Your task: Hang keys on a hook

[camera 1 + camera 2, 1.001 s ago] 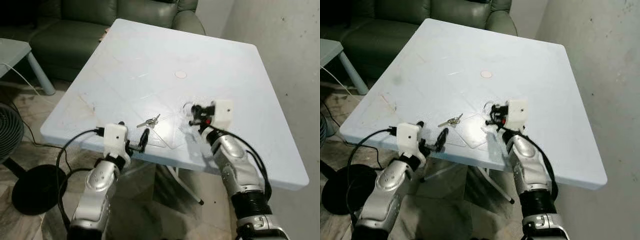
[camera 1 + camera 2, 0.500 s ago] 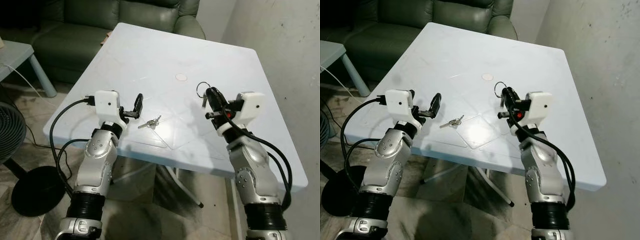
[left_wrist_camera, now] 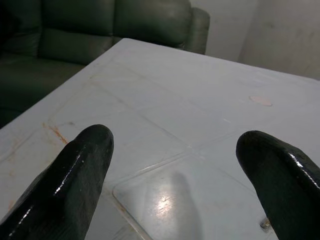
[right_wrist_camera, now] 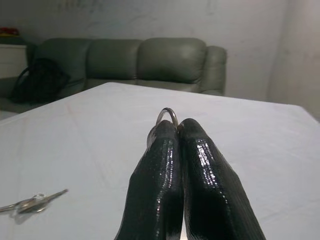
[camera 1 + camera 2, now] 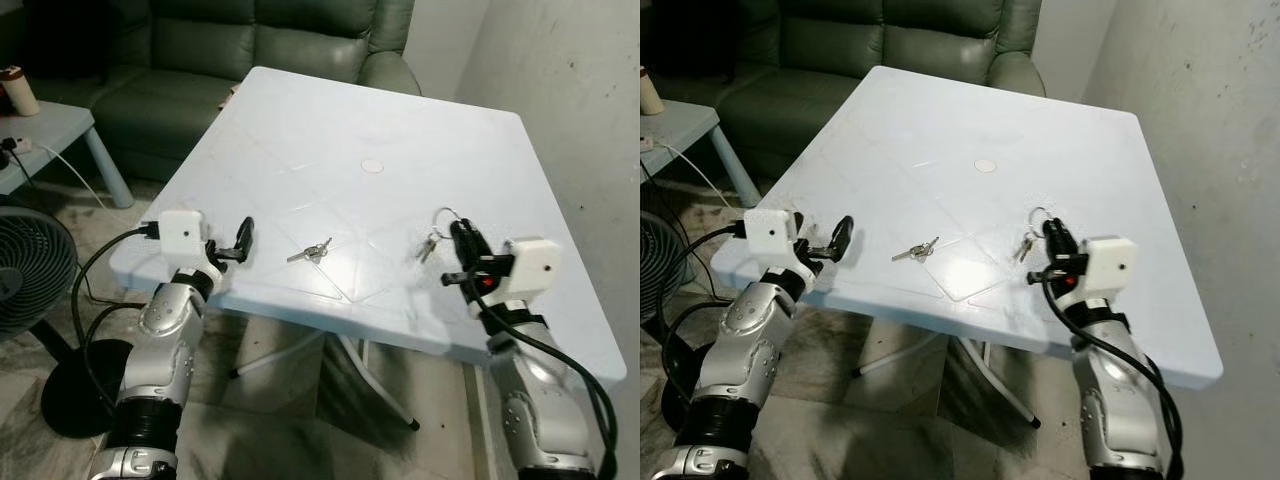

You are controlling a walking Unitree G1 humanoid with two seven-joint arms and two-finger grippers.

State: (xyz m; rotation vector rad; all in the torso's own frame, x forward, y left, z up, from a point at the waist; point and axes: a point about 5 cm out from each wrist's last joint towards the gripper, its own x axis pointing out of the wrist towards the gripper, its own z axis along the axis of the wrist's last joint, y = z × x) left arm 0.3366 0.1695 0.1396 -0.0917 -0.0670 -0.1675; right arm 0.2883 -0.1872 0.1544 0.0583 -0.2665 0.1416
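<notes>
A: Left to right. At the left edge of the left eye frame stand a floor fan and a small side table; a green sofa runs along the top. The left gripper sits at lower left, just off the near corner of the white tabletop, jaws spread and holding nothing.

B: Judgement on why it is there?

A: Probably parked. It points forward across the table, with the loose keys lying flat at frame centre, off to its right.

B: And the right side?

A: The right gripper, right of centre, has its jaws pressed together on the key ring, raised off the tabletop. The keys on the ring dangle below it. Holding by the ring leaves the loop exposed, which I judge suits threading it over a hook. No hook identified in any frame.

B: What do the wrist views add?

A: The right wrist view shows the ring's arc poking out past the closed fingertips, confirming the pinch, with the loose keys at its lower left. The left wrist view confirms the wide gap between its fingers, with bare tabletop between them. The head views alone give both arms' positions and the dangling keys.
</notes>
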